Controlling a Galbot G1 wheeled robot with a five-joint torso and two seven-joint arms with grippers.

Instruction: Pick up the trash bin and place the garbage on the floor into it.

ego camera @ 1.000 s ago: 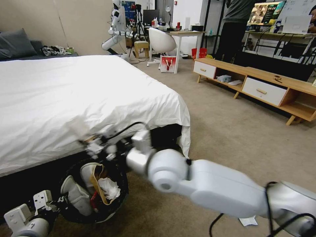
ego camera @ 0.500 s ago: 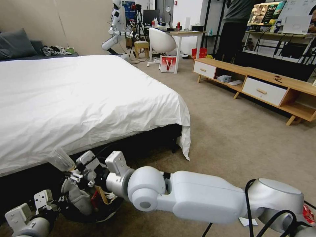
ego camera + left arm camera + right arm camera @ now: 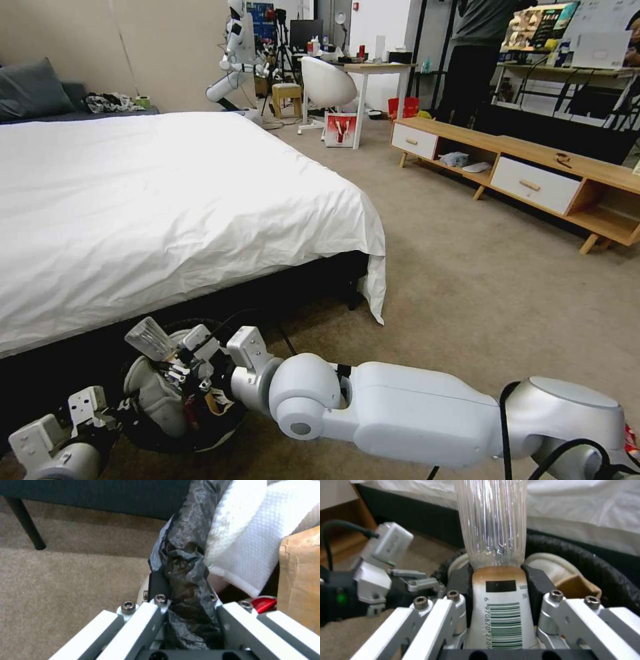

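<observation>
The trash bin (image 3: 213, 430), lined with a black bag, hangs low over the carpeted floor (image 3: 467, 280) beside the bed. My left gripper (image 3: 120, 410) (image 3: 186, 602) is shut on the bin's bagged rim (image 3: 186, 562). Inside the bin lie a white tissue (image 3: 253, 542), a brown paper bag (image 3: 300, 580) and something red (image 3: 265, 603). My right gripper (image 3: 175, 357) (image 3: 498, 585) is shut on a clear ribbed plastic bottle (image 3: 148, 337) (image 3: 493, 525) with a barcode label. It holds the bottle tilted over the bin's opening (image 3: 586, 560).
The bed (image 3: 167, 200) with its white sheet overhangs just behind the bin, with a dark gap beneath. A low wooden cabinet (image 3: 533, 167) lines the right side. Open carpet lies between them. A desk, a white chair (image 3: 327, 83) and a red bucket (image 3: 403, 107) stand far back.
My right arm has dropped from the bed's edge and brought the bottle down over the bin. The left gripper and the bin have stayed put.
</observation>
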